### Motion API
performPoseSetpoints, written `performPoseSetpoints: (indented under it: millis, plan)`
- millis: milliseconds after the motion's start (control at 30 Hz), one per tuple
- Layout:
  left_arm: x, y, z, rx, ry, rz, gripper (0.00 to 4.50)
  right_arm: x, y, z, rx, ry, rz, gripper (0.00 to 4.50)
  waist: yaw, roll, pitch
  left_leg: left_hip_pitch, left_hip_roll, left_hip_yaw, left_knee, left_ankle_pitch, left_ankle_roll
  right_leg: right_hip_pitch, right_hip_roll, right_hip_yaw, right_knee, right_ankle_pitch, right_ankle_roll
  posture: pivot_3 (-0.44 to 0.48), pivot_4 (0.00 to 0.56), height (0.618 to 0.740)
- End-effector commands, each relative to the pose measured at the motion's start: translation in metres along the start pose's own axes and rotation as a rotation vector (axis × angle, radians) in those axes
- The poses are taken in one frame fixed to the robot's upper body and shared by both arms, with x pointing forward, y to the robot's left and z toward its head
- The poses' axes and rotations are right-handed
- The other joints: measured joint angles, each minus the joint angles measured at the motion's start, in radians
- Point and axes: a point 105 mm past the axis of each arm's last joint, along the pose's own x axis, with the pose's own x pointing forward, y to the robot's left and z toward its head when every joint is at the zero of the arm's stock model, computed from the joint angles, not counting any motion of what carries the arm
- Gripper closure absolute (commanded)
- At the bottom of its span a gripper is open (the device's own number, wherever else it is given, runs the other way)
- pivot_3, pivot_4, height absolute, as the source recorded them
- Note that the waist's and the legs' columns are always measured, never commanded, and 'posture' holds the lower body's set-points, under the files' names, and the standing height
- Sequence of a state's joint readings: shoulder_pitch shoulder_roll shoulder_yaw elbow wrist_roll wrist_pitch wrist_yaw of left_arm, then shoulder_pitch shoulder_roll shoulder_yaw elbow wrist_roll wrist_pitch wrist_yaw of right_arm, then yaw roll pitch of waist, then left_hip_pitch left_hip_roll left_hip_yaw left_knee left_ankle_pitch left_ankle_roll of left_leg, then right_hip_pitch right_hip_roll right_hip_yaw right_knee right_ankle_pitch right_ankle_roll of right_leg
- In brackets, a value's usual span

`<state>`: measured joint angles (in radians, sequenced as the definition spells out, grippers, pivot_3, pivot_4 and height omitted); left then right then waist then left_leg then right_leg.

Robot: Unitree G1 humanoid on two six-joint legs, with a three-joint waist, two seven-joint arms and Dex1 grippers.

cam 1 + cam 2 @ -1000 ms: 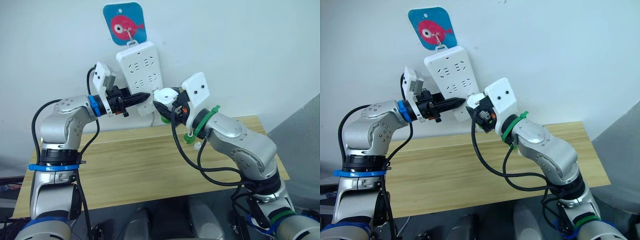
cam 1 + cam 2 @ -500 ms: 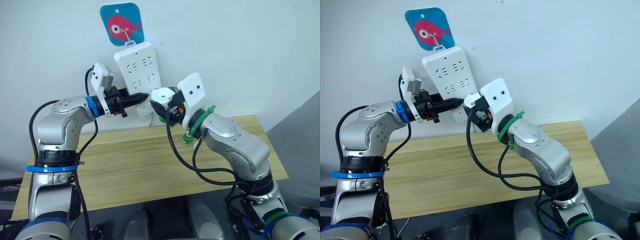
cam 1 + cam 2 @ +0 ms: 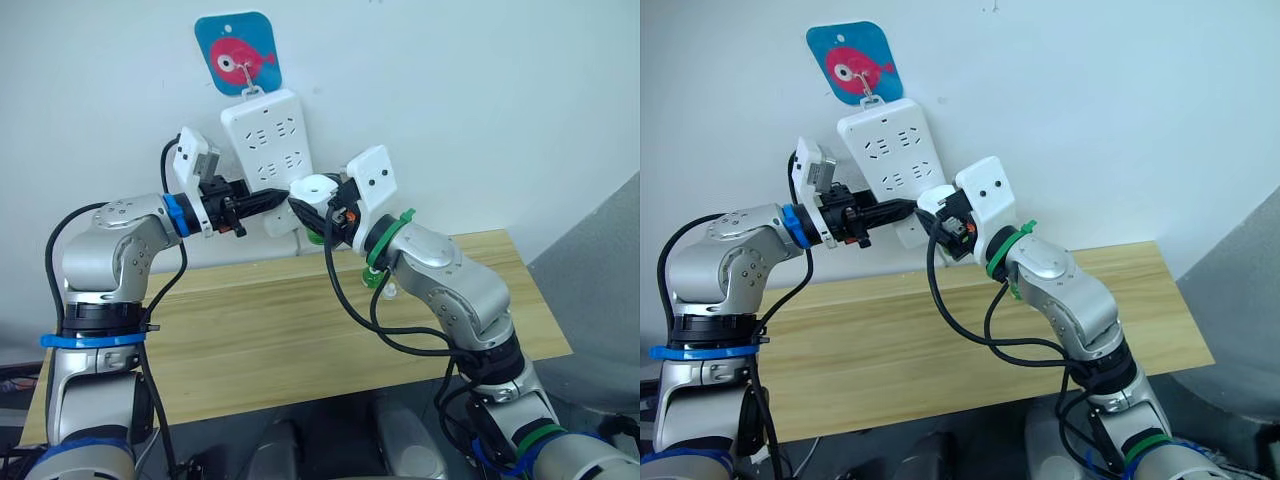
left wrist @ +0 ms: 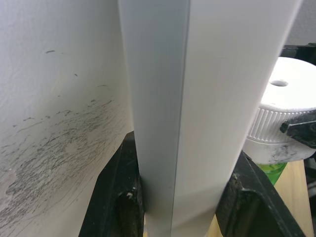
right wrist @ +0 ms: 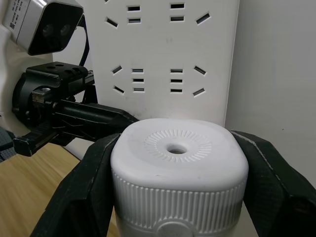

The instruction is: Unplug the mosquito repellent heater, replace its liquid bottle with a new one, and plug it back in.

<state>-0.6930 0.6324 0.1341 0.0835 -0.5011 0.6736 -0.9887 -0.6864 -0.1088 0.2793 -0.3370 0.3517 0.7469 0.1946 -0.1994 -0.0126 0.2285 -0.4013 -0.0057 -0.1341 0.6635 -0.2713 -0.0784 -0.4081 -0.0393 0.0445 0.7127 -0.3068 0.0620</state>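
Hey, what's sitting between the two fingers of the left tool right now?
The lower edge of the white power strip: in the left wrist view, the left tool has one black finger on each side of it, pressed against it.

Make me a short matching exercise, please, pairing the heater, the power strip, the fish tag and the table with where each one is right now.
Things:
1. heater
2. power strip
3. fish tag
4. table

Places:
A. on the wall, topmost
B. under both arms
C. hanging below a hook, pinched by the left gripper
D. held in the right gripper

Pairs: 1-D, 2-C, 3-A, 4-B
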Motion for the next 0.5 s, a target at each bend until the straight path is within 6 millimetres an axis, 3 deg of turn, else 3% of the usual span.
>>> performPoseSetpoints:
  millis: [33,233,333,400,500]
  plan:
    - [0.015,-0.039,0.02,0.031,-0.077,-0.215,3.18,0.008,-0.003,0.007,-0.021,-0.046,-0.036,1.45,-0.001,0.0,0.0,0.0,0.0,0.0,0.0,0.0,0.0,0.0,0.0,0.0,0.0,0.0,0.0,-0.182,0.16,0.74]
    - [0.015,-0.041,0.017,0.04,-0.064,-0.221,3.18,0.01,0.002,0.004,-0.017,-0.05,-0.011,1.46,-0.005,0.0,0.0,0.001,0.001,0.0,0.001,0.002,-0.003,0.0,0.001,0.0,0.003,0.0,0.0,-0.184,0.16,0.74]
    - [0.016,-0.029,0.016,0.07,-0.063,-0.158,3.18,0.006,-0.002,0.005,-0.002,-0.045,-0.017,1.46,-0.005,0.0,-0.001,0.001,0.0,-0.001,0.001,0.002,-0.003,0.0,0.001,0.0,0.003,0.0,0.0,-0.186,0.162,0.74]
    - [0.016,-0.025,0.016,0.081,-0.067,-0.137,3.18,0.002,-0.006,0.007,0.006,-0.049,-0.03,0.73,-0.001,-0.001,-0.002,0.001,0.0,-0.001,0.001,0.002,-0.003,0.0,0.001,0.0,0.003,0.0,0.0,-0.186,0.162,0.74]
    - [0.015,-0.019,0.016,0.094,-0.069,-0.111,3.18,-0.004,-0.01,0.009,0.001,-0.045,-0.039,0.0,0.006,-0.003,-0.006,0.0,0.0,-0.002,0.0,0.002,-0.003,0.0,0.0,-0.001,0.001,0.0,0.0,-0.187,0.166,0.74]
